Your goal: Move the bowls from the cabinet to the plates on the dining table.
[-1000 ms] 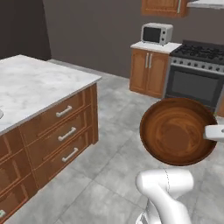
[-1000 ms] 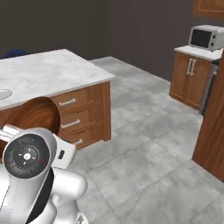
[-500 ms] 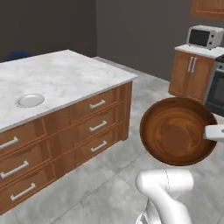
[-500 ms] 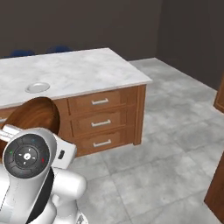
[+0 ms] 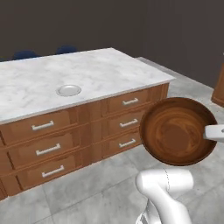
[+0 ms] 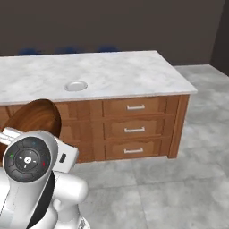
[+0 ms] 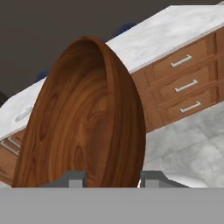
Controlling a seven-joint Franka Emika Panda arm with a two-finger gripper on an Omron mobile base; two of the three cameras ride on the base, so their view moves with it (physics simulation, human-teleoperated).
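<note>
The gripper (image 7: pixel 111 177) is clamped on the rim of the wooden bowl (image 5: pixel 177 130), its two fingers (image 7: pixel 74 177) set either side of the bowl's edge at the bottom of the hand view. The bowl is carried tipped up on edge, its hollow facing back toward the base, not level. The relation that matters is bowl to plate (image 5: pixel 68 90): the plate lies ahead of the gripper and off to its left, well apart, flat on the table (image 5: pixel 105 70) behind the drawer fronts. It also sits higher than the bowl's lower edge as the base views show it. In my judgement the bowl must be brought forward and left over the table edge, and turned level, before it can come down onto the plate.
</note>
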